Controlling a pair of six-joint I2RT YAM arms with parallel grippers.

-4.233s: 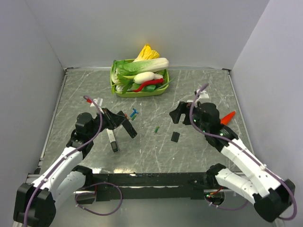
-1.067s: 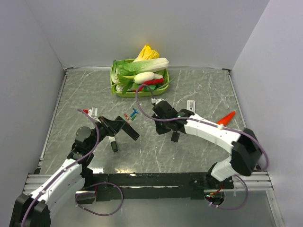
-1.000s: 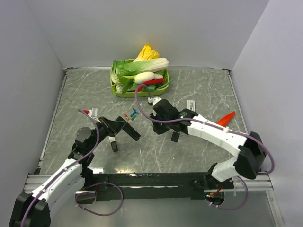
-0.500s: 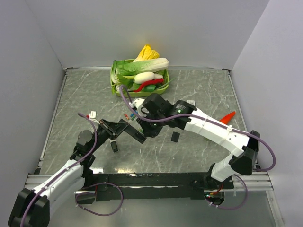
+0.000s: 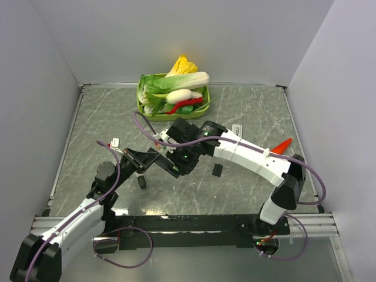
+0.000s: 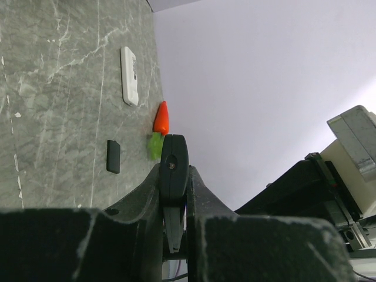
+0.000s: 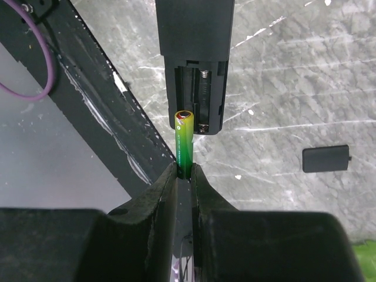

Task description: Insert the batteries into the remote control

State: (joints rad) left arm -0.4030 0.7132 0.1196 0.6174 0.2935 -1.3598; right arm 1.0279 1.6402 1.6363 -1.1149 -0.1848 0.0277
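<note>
Fingertips of right gripper [image 7: 184, 171]: clenched on the green battery [image 7: 183, 144], pinching its lower end so most of the cell stands proud of the pads.
Green battery: its red-ringed top sits at the near end of the open compartment [image 7: 202, 97], over the left slot; whether it is touching or a hair off, I cannot tell.
Compartment: both slots look empty (spring coils show inside).
Left gripper [image 6: 174, 179]: clamped on the black remote [image 6: 174, 158], seemingly holding it clear of the table [image 5: 247, 194] with its open back turned to the other arm.
Battery cover [image 7: 326, 158]: lying loose on the table, well apart from both grippers.
Risk, pivot: gripped so low, the cell may swing in the pinch when its tip meets the slot edge.
Risk, remote: a hard push could twist the remote in the left jaws, since only they appear to support it.
Risk, drop: a cell released before it seats would fall and roll away.
Risk, polarity: I cannot confirm which end will meet the spring.
</note>
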